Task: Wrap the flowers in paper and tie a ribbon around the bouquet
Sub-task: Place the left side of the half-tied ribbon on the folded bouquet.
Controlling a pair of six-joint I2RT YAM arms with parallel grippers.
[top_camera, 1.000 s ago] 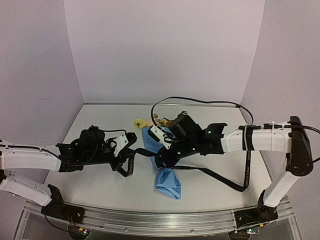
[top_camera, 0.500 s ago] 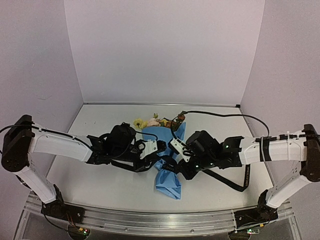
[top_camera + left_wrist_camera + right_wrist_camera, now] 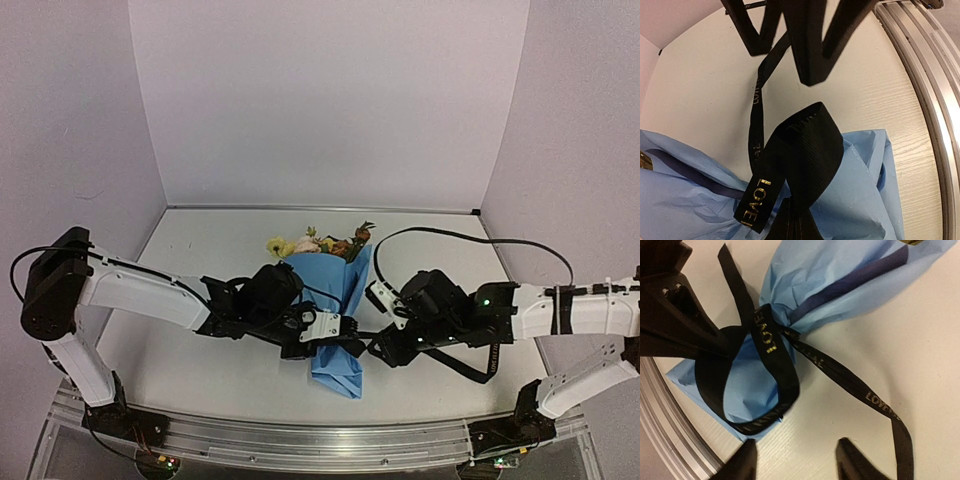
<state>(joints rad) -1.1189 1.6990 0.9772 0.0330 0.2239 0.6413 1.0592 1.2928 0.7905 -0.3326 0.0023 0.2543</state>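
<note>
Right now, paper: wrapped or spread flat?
Wrapped. The paper forms a cone around the flowers, gathered narrow where the ribbon crosses it; blooms show at the wide end.

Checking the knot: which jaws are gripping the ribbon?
The left jaws: shut on the ribbon beside the bouquet. The right jaws stand open, empty.

creased matt paper, ribbed cloth ribbon

The bouquet lies on the table, flowers farthest back, ribbon around its waist.
</note>
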